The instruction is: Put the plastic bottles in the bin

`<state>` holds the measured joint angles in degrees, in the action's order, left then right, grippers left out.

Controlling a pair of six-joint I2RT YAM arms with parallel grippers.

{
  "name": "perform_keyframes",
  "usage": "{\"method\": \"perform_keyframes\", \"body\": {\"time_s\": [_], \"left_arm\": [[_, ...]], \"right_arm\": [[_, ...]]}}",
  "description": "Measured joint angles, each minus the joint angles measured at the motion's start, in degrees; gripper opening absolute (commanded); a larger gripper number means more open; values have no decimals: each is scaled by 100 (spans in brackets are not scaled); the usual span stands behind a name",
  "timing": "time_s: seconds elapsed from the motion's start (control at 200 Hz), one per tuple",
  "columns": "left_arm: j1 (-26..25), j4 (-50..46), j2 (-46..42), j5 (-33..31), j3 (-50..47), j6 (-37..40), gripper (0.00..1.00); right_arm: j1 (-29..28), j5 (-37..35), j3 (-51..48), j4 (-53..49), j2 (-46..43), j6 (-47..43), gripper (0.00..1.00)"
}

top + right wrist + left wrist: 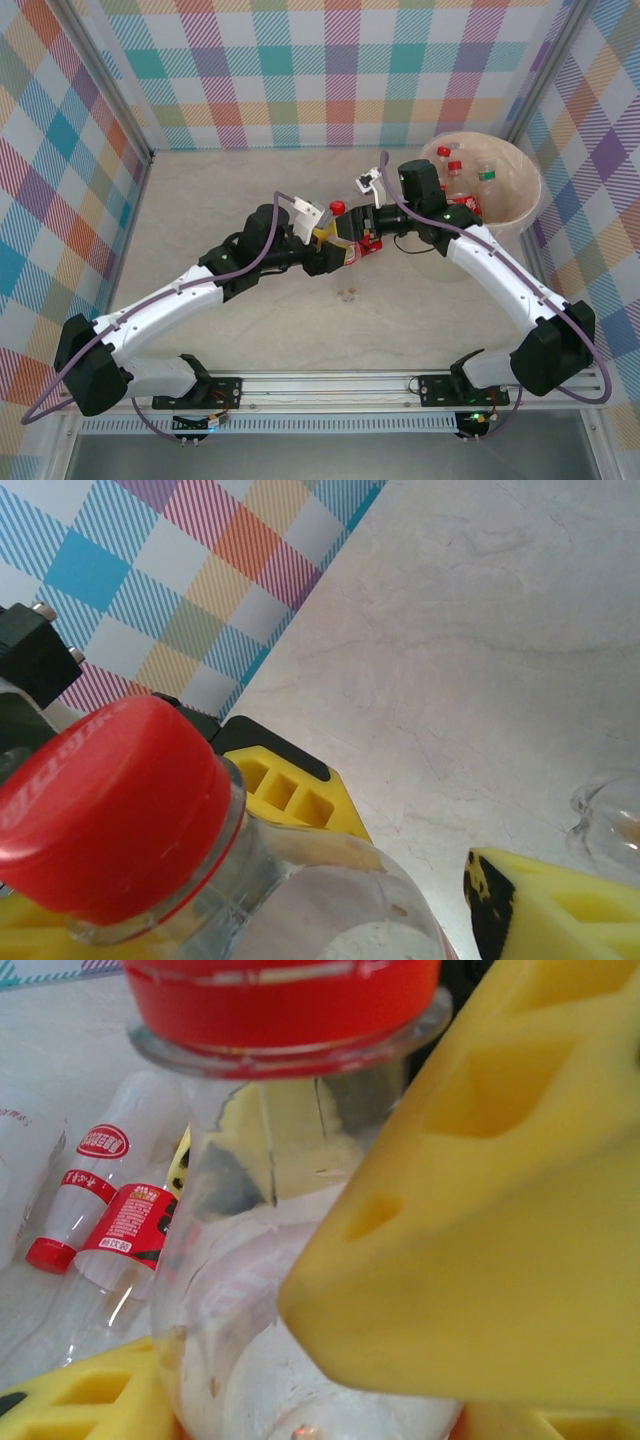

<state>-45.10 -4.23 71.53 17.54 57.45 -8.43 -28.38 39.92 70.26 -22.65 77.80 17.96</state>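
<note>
Top external view: at mid-table the left gripper (338, 245) pinches a red-capped bottle (250, 1260). The right gripper (400, 860) straddles it, jaws spread, not yet pressing. Several bottles (460, 175) already lie in the bin (535, 190), tucked in the far-right corner against the walls. The path there looks open.

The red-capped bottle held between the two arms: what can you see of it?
It is a small clear plastic bottle with a red cap, with a clear collar ring just under the cap. The left end effector grips its body, yellow fingers pressed against both sides. The right end effector straddles the cap end, one finger apparently not quite touching. It is mid-table, near the round white bin.
</note>
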Motion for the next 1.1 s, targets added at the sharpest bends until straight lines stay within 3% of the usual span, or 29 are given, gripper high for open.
{"method": "perform_keyframes", "body": {"time_s": [0.305, 0.49, 0.575, 0.87, 1.1], "left_arm": [[4, 33, 162, -7, 92, -131, 62], [4, 35, 186, -66, 188, -177, 92], [31, -28, 181, -68, 328, -96, 100], [212, -1554, -452, -492, 966, 273, 100], [1475, -2267, -396, -916, 1043, -39, 100]], "right_arm": [[-13, -66, 13, -7, 9, -44, 53], [-13, -363, 46, -37, 4, -35, 50], [-9, -627, 107, -210, 4, -42, 48], [400, -1617, 1244, -1123, -295, -120, 44], [949, -2347, 3373, -1945, -564, -446, 42]]}}
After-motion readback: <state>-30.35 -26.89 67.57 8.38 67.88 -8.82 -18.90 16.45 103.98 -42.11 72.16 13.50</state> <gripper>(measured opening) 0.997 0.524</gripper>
